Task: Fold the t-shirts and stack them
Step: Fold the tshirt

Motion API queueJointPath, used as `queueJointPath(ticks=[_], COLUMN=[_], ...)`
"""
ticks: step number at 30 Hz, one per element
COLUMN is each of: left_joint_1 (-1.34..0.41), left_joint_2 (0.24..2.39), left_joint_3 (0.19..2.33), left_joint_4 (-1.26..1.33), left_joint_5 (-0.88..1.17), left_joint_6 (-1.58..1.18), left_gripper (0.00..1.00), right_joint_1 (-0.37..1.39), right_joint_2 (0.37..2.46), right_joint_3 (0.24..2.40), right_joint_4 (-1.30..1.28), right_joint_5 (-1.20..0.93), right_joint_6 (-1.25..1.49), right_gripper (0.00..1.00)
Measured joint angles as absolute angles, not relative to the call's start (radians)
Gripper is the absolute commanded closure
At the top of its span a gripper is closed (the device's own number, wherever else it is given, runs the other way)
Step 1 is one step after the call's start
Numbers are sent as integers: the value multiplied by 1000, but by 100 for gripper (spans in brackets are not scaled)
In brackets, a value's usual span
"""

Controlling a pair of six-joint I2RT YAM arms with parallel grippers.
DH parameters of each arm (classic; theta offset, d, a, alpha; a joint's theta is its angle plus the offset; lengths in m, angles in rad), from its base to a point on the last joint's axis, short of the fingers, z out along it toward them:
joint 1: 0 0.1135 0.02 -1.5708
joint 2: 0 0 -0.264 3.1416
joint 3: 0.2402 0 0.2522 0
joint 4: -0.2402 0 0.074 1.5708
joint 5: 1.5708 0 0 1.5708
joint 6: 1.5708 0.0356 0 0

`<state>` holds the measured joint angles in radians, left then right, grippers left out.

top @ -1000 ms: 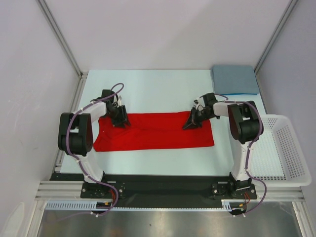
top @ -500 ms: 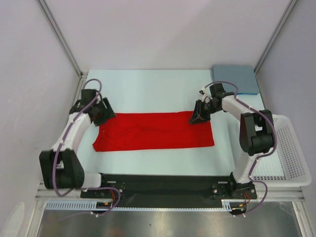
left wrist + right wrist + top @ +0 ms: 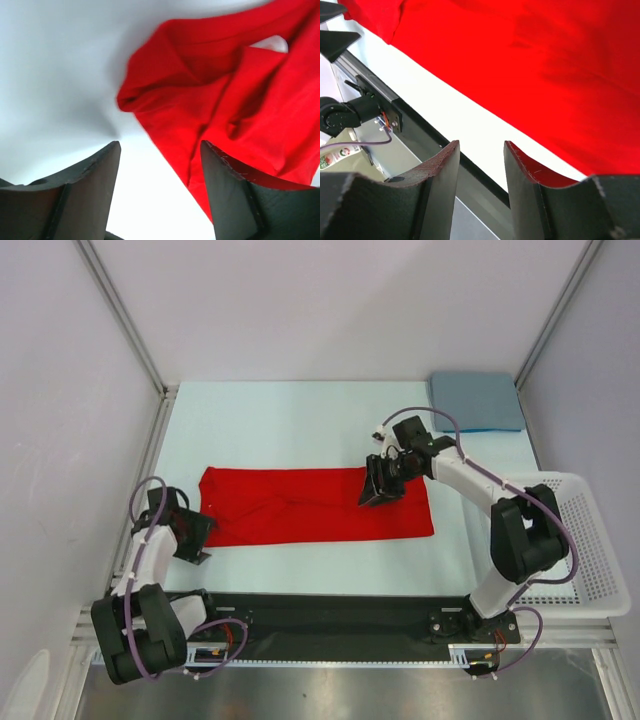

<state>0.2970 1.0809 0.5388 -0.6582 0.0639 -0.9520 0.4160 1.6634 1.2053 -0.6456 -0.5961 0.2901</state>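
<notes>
Folding the red t-shirt [image 3: 315, 505] at the tabletop [image 3: 300, 420] centre: left gripper [image 3: 160, 145] and right gripper [image 3: 481, 143] gape empty; you likely grip its ends next.

Mid-table [image 3: 300, 420] lies the flat t-shirt [image 3: 300, 505], long side running left-right. Everything else rel. to it:

The folded t-shirt [image 3: 476, 401] sits behind it & to the right, at the table's far right corner, well apart. The basket [image 3: 585, 540] is to its right, beside the table's right edge, nearer the front than the folded t-shirt. Just off its front left corner is the left gripper [image 3: 195, 537], over bare table. Over its right part, toward the back edge, is the right gripper [image 3: 376, 488] — not touching the cloth.
</notes>
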Motion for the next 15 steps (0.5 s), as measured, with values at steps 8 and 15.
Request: queueJointPath(ticks=[8,15], left_joint_1=[308,352], left_joint_2=[1043,1121], left_joint_3=[466,483], left_joint_4=[-600,-509], left_joint_5=[16,-6], left_joint_6=[-1062,-1069], left_gripper=[34,59], right_joint_1=[419,419], right_joint_2=[1605,1607], right_joint_3=[1192,1192], right_joint_4=[-647,-639], right_joint_5=[-587,-563], right_joint_6=[294,298], right_gripper=[53,60])
